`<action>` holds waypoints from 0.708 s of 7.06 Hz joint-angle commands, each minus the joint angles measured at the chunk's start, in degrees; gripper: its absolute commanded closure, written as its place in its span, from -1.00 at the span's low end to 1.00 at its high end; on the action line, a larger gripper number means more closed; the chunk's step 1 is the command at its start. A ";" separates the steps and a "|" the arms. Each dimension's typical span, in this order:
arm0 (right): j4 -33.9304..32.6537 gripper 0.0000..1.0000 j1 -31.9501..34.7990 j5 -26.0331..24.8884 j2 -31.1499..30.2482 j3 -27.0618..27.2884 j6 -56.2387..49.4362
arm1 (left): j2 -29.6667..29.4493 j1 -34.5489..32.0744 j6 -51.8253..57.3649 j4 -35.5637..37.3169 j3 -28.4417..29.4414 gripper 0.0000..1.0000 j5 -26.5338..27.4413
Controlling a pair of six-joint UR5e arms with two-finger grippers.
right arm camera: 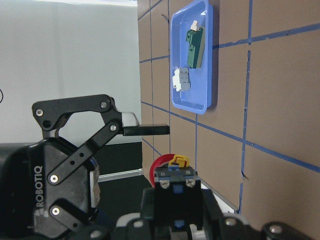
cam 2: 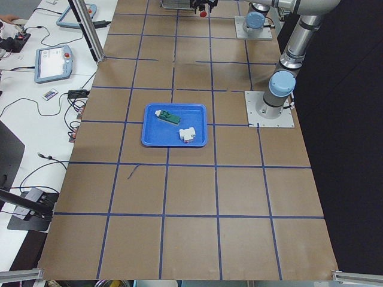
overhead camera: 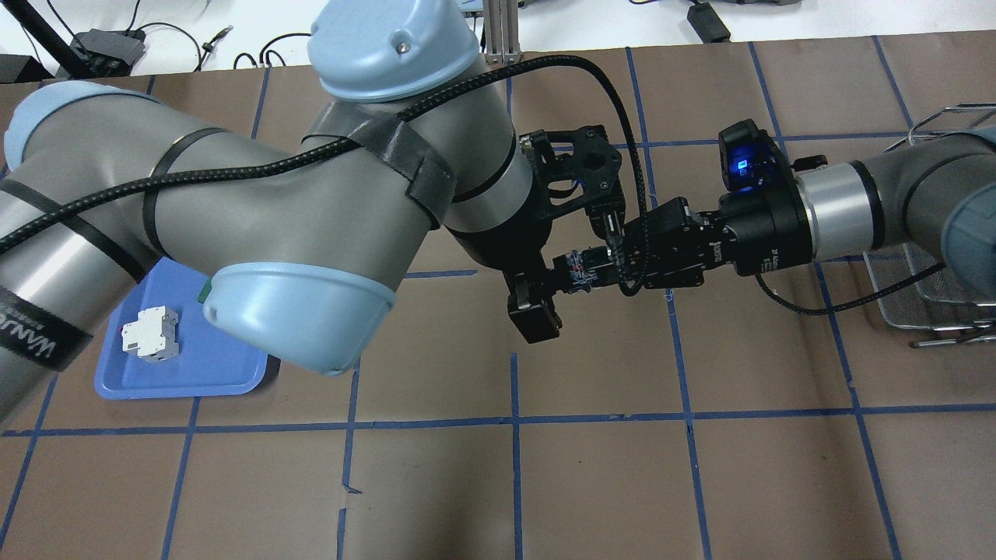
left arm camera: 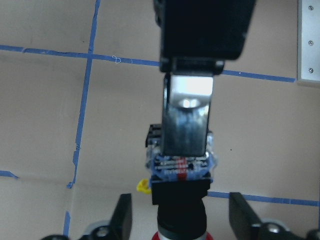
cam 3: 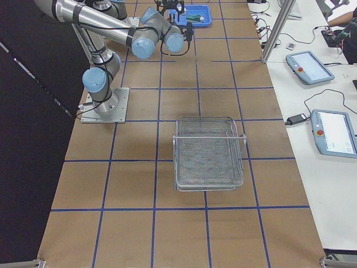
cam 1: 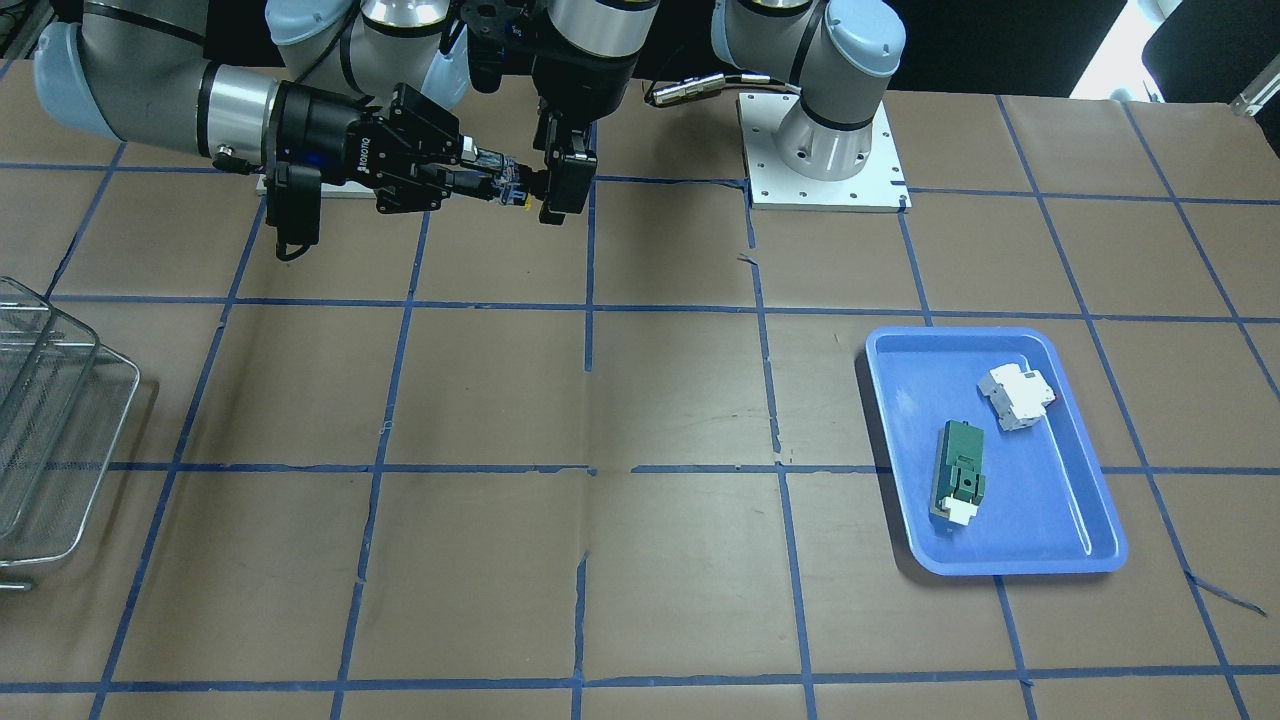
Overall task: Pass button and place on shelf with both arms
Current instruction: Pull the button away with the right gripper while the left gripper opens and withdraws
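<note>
The button (left arm camera: 181, 167) hangs in the air between the two grippers, near the robot's base. My right gripper (overhead camera: 601, 263) is shut on its bluish-white contact block. It also shows in the front view (cam 1: 510, 186) and in the right wrist view (right arm camera: 172, 182), with the red cap behind. My left gripper (left arm camera: 182, 200) is open, a finger on each side of the black body, clear of it. In the front view the left gripper (cam 1: 560, 180) points down at the button's cap end. The shelf (cam 3: 209, 153) stands on the table on the robot's right, apart from both grippers.
A blue tray (cam 1: 1090, 480) on the robot's left side holds a green relay block (cam 1: 960, 468) and a white circuit breaker (cam 1: 1018, 396). The left arm's white base plate (cam 1: 825, 165) sits close to the grippers. The table is brown paper with blue tape lines.
</note>
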 commanded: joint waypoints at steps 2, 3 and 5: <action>-4.93 0.59 -2.01 -8.53 0.01 -6.47 2.90 | 3.43 2.91 -0.14 -5.45 0.68 -1.00 0.64; -10.17 0.59 -4.64 -16.51 0.35 -8.76 4.14 | 5.10 6.15 -0.14 -8.97 0.68 -1.00 0.82; -20.18 0.59 -9.47 -26.92 0.01 -9.57 4.85 | 6.17 14.15 -1.79 -11.64 0.68 -1.00 0.91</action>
